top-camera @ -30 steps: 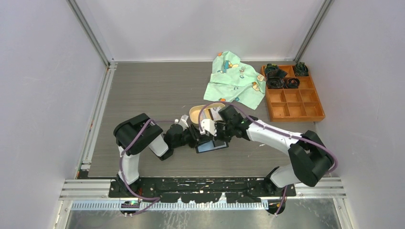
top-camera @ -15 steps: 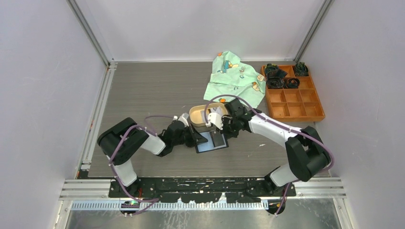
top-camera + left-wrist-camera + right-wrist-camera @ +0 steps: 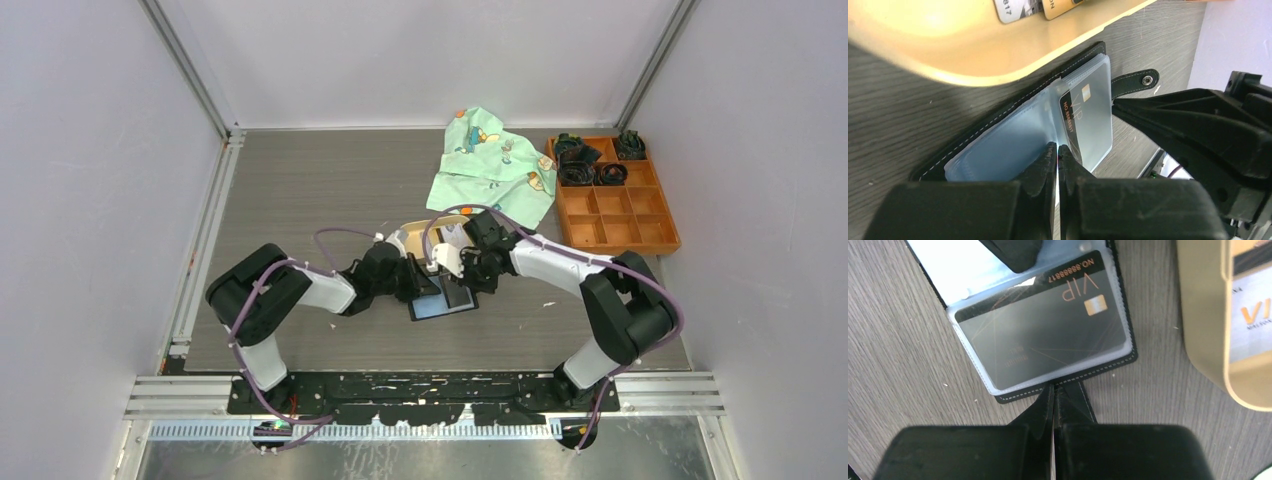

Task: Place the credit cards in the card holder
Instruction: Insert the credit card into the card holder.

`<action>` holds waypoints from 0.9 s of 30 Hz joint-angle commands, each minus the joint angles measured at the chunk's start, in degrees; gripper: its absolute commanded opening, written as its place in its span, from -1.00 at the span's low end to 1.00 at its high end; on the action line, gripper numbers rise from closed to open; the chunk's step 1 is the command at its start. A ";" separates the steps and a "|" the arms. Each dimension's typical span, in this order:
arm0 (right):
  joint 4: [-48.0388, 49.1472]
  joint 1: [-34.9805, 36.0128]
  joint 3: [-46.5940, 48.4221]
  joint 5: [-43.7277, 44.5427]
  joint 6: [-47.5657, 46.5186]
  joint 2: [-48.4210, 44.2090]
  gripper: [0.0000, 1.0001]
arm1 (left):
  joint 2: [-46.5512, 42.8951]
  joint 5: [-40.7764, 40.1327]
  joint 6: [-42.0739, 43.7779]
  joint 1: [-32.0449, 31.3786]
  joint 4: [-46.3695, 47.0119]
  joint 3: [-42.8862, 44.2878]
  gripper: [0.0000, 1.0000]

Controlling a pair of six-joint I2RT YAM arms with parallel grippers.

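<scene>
Top view: jaws hidden by wrists. Tray (image 3: 1203, 315) cards (image 3: 1250, 315) cut off. Holder (image 3: 443, 303) open mid-worktop beside tray, 1 VIP card (image 3: 1048, 335) in sleeve (image 3: 998, 155). Left gripper (image 3: 1058, 150) clenched at sleeve edge, right gripper (image 3: 1054, 390) clenched by tab (image 3: 1135, 81). Left was wider 1 s ago.

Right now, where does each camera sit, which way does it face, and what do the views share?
Top external: above and behind the robot, looking down on the table; the left arm and right arm show, meeting at the card holder.
Left wrist: low, looking along the table past its closed left fingers at the open card holder.
Right wrist: looking straight down past its closed right fingers.
Shared: both wrist views show the VIP card in its sleeve and the tan tray.
</scene>
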 commanded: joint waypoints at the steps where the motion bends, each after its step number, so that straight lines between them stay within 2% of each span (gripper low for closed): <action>1: 0.26 1.60 2.11 -0.30 -0.54 1.47 -0.93 | 0.97 -0.34 2.54 -0.51 -2.04 2.70 -0.90; 8: 0.57 2.47 2.65 -0.85 0.81 1.59 -0.92 | 2.52 0.85 3.18 -1.22 -3.36 5.84 -0.90; 12: 0.33 2.02 2.78 -0.66 1.07 0.79 -0.83 | 2.61 0.85 3.20 -1.26 -3.10 6.06 -0.89; 16: -2.15 -0.93 3.90 -2.10 0.03 -2.00 -0.79 | -2.02 -1.98 4.57 -1.17 -3.87 3.50 -0.79; 20: -3.67 -5.79 3.80 -7.54 -0.73 -8.74 -0.66 | -10.02 -4.07 8.28 -0.53 -4.76 -0.29 -0.67; 23: -3.88 -7.63 4.66 -10.61 0.52 -13.22 -0.45 | -17.20 -4.19 14.29 -0.01 -6.92 -1.64 -0.62; 27: -3.62 -7.99 9.82 -13.39 8.92 -13.97 0.10 | -27.99 -5.09 24.45 0.75 -12.00 -1.56 -0.59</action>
